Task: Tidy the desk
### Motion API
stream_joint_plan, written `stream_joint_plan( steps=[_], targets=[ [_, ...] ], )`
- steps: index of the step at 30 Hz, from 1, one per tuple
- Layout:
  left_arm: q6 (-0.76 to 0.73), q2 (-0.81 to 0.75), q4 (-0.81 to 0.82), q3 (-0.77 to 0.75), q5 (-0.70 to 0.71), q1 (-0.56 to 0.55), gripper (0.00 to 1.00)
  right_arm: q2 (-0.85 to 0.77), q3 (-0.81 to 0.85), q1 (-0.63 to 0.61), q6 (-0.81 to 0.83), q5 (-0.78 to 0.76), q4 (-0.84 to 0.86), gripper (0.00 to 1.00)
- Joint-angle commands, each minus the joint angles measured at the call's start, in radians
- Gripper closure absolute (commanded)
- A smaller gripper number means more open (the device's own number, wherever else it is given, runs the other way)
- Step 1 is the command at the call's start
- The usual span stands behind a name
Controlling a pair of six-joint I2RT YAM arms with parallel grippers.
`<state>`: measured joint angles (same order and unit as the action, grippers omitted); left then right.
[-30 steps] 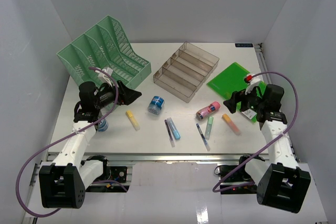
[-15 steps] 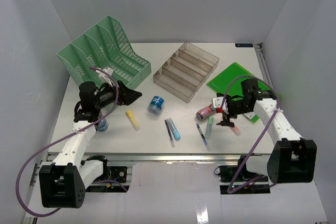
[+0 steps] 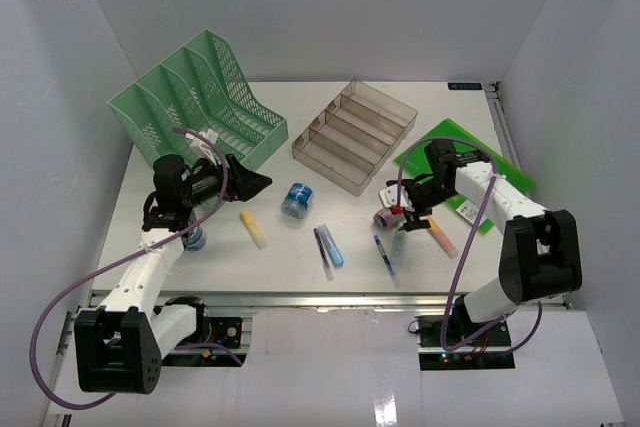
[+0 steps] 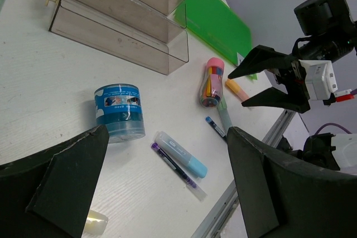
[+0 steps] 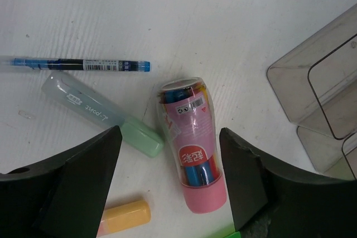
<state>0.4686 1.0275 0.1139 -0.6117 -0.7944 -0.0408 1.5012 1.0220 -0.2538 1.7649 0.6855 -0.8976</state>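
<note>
Desk (image 3: 230, 259): rigid, fixed, lies under every item; nothing on it to grip. Right gripper (image 5: 167, 137), jaws spread, hovers over pink tube (image 5: 195, 160), probably light, hard, slick and prone to roll; pinch mid-body. Left gripper (image 4: 167, 132): jaws apart, empty.

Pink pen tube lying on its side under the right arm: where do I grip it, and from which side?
From straight above, set the right gripper with its jaws across the mid-body of the pink pen tube. It lies flat and its long sides run parallel. The mint highlighter crowds one side with its cap, so favour the solid pink end.
</note>
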Motion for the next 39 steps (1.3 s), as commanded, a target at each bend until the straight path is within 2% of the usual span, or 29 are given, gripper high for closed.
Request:
stream_joint_plan(
  steps=[1, 19, 26, 31, 33, 36, 39],
  targets=[
    [-0.017, -0.004, 0.012, -0.011, -0.017, -0.007, 0.02, 0.057, 0.046, -0.027, -0.056, -0.039, 0.06, 0.25],
    [-0.022, 0.006, 0.009, -0.016, -0.018, -0.007, 0.02, 0.248, 0.102, -0.047, -0.189, -0.2, 0.222, 0.4],
    [-0.024, 0.009, 0.009, -0.018, -0.018, -0.007, 0.02, 0.268, 0.121, -0.045, -0.196, -0.2, 0.241, 0.56],
    [-0.025, 0.013, 0.007, -0.018, -0.018, -0.007, 0.02, 0.229, 0.117, -0.043, -0.198, -0.159, 0.241, 0.73],
    [-0.025, 0.015, 0.007, -0.018, -0.019, -0.007, 0.02, 0.2, 0.115, -0.041, -0.207, -0.135, 0.241, 0.76],
    [-0.025, 0.014, 0.007, -0.019, -0.022, -0.007, 0.02, 0.16, 0.136, -0.036, -0.304, -0.109, 0.241, 0.88],
    [-0.025, 0.014, 0.007, -0.018, -0.022, -0.007, 0.02, 0.096, 0.172, -0.01, -0.403, -0.067, 0.24, 0.92]
  ],
)
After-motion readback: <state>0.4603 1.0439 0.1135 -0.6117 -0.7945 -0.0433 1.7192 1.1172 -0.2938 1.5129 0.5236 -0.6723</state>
